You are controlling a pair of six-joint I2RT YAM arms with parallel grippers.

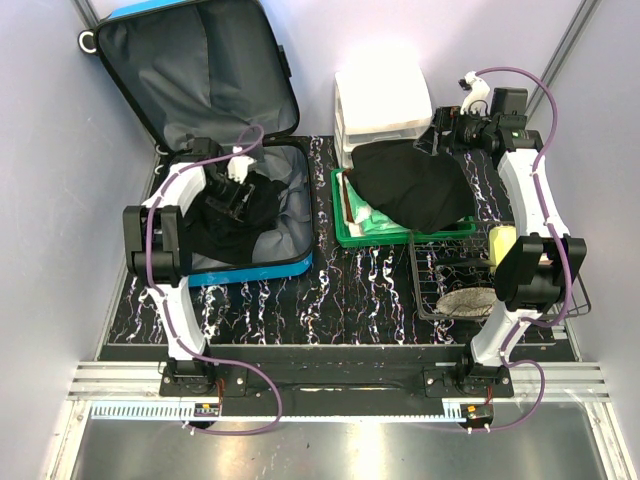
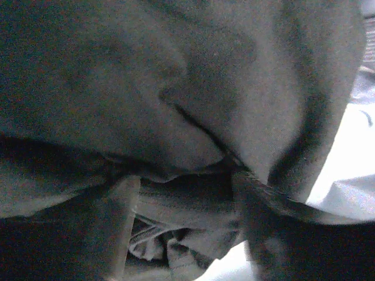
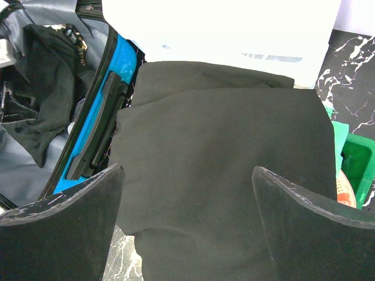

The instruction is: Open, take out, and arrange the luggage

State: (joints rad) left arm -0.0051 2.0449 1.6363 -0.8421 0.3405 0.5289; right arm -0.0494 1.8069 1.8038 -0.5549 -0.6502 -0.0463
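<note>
The blue luggage (image 1: pixel 250 268) lies open at the left of the table, its grey-lined lid (image 1: pixel 200 75) propped against the wall. Dark clothes (image 1: pixel 240 225) cover part of the base. My left gripper (image 1: pixel 232 195) reaches down into them. In the left wrist view its fingers (image 2: pixel 117 222) stand apart with folds of dark cloth (image 2: pixel 176 88) between and above them. My right gripper (image 1: pixel 448 138) is open at the back right, well above a black garment (image 1: pixel 415 185). In the right wrist view the right gripper (image 3: pixel 187 216) hovers over that garment (image 3: pixel 222 164), with the luggage (image 3: pixel 120 64) at the left.
The black garment lies over a green tray (image 1: pixel 345 228) in front of a white drawer organiser (image 1: pixel 380 100). A black wire basket (image 1: pixel 430 290) at the front right holds a yellow item (image 1: pixel 500 245) and a flat round piece (image 1: pixel 470 300). Grey walls enclose the table.
</note>
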